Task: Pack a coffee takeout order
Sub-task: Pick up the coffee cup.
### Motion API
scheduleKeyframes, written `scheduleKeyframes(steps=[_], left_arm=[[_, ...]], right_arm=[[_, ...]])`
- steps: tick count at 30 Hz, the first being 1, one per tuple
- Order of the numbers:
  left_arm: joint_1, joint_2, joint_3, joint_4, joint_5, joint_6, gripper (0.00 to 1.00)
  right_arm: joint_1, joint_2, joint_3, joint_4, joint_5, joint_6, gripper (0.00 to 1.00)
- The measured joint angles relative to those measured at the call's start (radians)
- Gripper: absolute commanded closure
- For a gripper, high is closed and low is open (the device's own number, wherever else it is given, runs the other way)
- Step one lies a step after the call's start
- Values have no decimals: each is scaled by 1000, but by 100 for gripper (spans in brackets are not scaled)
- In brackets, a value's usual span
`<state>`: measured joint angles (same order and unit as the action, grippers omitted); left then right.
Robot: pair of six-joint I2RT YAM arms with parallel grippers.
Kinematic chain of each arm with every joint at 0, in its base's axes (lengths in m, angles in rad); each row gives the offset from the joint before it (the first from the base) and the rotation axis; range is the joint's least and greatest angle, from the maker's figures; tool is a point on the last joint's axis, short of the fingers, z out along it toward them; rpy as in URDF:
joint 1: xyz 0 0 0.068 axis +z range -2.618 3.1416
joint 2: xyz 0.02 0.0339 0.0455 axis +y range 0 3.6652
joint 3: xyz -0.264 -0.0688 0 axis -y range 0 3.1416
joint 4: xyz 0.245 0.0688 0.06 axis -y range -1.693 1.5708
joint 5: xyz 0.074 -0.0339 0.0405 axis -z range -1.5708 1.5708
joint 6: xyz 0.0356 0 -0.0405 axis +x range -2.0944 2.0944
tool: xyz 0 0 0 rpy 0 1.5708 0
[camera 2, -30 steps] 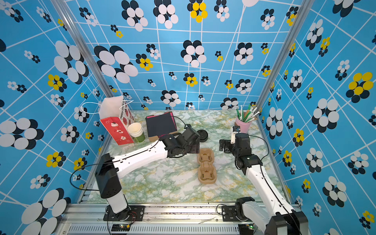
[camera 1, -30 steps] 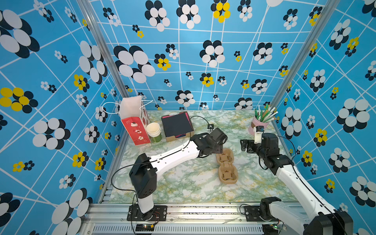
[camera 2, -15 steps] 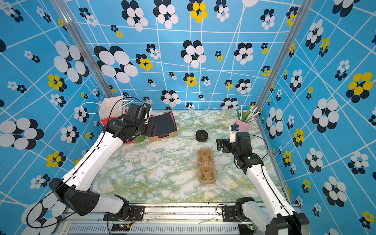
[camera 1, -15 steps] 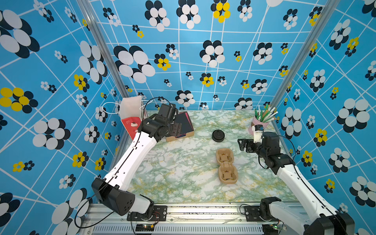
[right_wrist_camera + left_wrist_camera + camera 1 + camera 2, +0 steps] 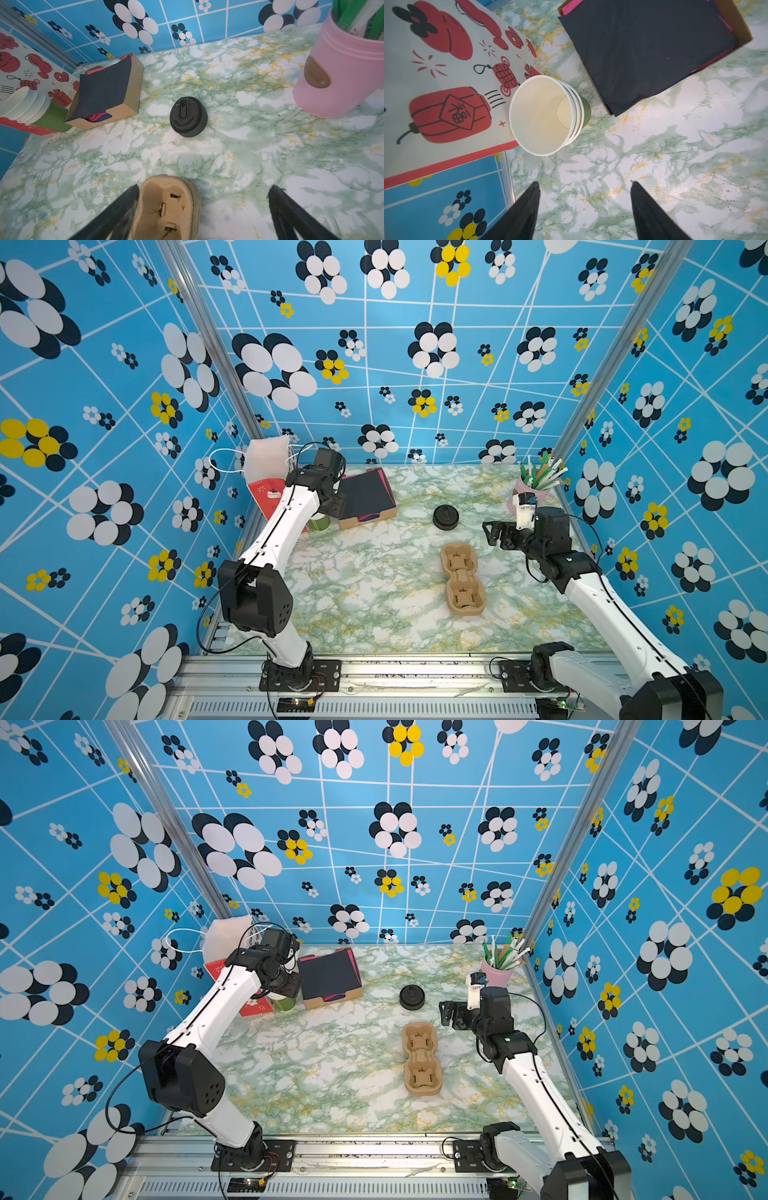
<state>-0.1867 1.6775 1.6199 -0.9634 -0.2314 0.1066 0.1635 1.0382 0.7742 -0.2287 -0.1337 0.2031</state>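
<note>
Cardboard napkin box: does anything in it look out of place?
Yes: the black square paper napkin on top sits twisted in the brown cardboard box, one corner drooping over the box's wall.

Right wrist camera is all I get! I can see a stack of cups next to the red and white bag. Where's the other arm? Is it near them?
Observer: Yes. The left gripper hovers right by the cup stack, open and touching nothing.
Operator: Is something inside the top cup?
Observer: No. The left wrist view looks straight into the top cup, and it is empty down to the bottom.
Operator: I only see one hole in the brown tray. Are there more?
Observer: One more. In both top views the cup carrier has two pockets in a row, and both are empty.
</note>
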Motion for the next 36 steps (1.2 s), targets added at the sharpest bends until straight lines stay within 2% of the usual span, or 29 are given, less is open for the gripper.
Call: scheduleKeyframes(steps=[5,10,19,21,26,30,36], left_arm=[[47,62,20,21,39,16,44],[75,120,48,28,69,21,49],[94,163,71,51,86,37,56],[99,175,79,55,87,40,63],[106,204,85,72,90,41,66],[107,218,85,77,90,42,75],[107,231,101,77,97,36,94]], right_arm=[[0,2,0,0,0,0,1],[2,13,1,-1,0,4,1],[9,27,13,-11,-3,23,1],[11,27,21,-15,-3,23,1],[13,27,25,-26,-3,23,1],[13,30,25,-27,-3,23,1],[14,40,25,-29,-3,23,1]])
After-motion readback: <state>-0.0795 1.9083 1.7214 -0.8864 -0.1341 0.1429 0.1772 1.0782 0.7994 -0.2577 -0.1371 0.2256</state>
